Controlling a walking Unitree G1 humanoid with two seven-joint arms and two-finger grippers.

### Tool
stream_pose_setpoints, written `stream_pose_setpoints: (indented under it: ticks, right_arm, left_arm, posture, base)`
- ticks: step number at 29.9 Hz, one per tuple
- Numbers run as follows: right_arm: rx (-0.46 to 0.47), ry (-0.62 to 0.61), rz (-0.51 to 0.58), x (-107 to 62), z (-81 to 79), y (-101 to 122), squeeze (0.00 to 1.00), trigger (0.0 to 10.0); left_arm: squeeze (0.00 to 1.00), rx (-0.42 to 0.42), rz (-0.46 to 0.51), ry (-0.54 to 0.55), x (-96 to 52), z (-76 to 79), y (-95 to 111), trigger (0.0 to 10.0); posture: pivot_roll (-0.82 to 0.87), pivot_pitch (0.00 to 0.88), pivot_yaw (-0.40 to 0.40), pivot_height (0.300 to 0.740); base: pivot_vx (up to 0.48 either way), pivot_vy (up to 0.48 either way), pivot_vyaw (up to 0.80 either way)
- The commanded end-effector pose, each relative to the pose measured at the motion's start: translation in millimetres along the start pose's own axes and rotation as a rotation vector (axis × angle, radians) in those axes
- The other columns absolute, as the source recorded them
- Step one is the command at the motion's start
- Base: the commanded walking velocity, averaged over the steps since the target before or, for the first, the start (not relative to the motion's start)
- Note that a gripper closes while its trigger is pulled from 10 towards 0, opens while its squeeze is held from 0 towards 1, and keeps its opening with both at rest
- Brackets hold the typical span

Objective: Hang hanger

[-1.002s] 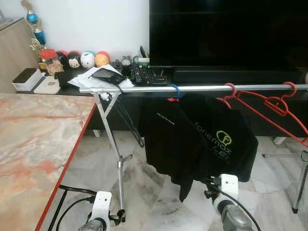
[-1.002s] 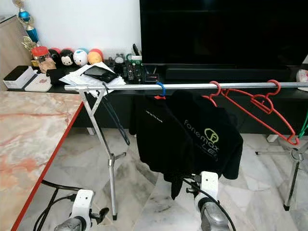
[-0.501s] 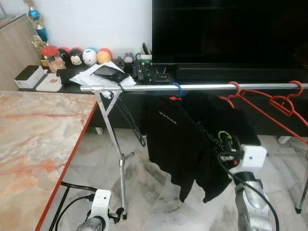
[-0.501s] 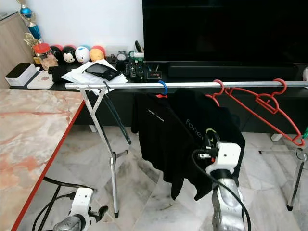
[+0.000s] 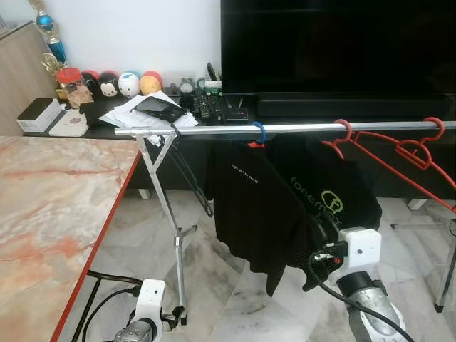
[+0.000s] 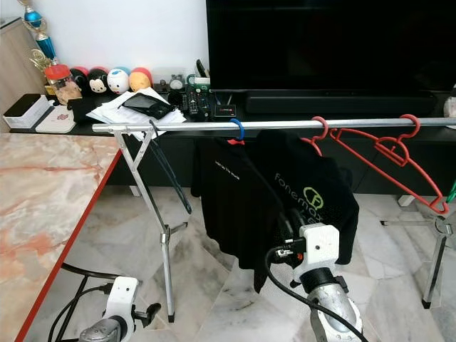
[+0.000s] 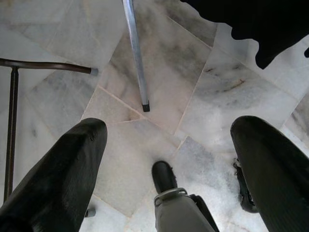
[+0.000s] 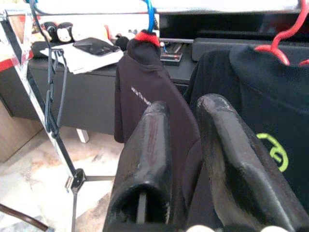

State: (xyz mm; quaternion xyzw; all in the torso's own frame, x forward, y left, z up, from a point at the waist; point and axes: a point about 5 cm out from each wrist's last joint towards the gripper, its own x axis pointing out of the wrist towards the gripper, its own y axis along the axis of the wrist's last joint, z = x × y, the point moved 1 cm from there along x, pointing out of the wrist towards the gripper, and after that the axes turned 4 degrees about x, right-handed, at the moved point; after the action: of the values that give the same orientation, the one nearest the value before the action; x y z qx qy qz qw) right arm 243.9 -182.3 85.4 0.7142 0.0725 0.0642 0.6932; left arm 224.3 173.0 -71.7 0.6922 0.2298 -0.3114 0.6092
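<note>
A silver clothes rail runs across in front of me. A black T-shirt hangs from it on a blue hook. Beside it a second black shirt with a green logo hangs on a red hanger. An empty red hanger hangs further right. My right gripper is raised in front of the shirts at about the logo's height, its fingers close together with nothing seen between them. My left gripper hangs low over the floor, open.
A marble table with a red edge stands to my left. The rail's folding leg and cables are near my left arm. Behind the rail are a black console with clutter and a large TV.
My right arm rose from low down towards the logo shirt, then dropped back slightly and shifted left. The left arm stays hanging. The view shifted a little.
</note>
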Motion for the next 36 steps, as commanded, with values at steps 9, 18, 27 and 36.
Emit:
stream_pose_setpoints:
  ticks: [9, 18, 27, 36]
  right_arm:
    - [0.022, -0.02, -0.009, 7.3, 9.7, 10.4, 0.0, 10.0]
    - [0.049, -0.055, -0.044, 12.1, 13.3, 5.9, 0.0, 10.0]
    - [0.052, -0.07, -0.05, 13.8, 15.7, 6.5, 0.0, 10.0]
    - [0.042, -0.07, -0.046, 16.3, 16.9, 8.6, 0.0, 10.0]
  left_arm:
    - [0.0, 0.005, -0.018, -0.01, 0.0, 2.2, -2.5, 10.0]
    - [0.0, 0.011, -0.025, -0.011, -0.9, 1.2, -5.3, 10.0]
    - [0.0, 0.021, -0.029, -0.014, -1.0, 0.0, -5.4, 10.0]
    - [0.0, 0.021, -0.027, -0.015, -0.5, -0.1, -4.0, 10.0]
  posture:
    - [-0.13, 0.0, 0.013, 0.74]
    - [-0.12, 0.0, 0.016, 0.74]
    - [-0.13, 0.0, 0.023, 0.74]
    - [-0.13, 0.0, 0.023, 0.74]
  base:
    - [0.0, 0.0, 0.51]
    - [0.0, 0.0, 0.0]
    - [0.0, 0.0, 0.0]
    - [0.136, 0.0, 0.0]
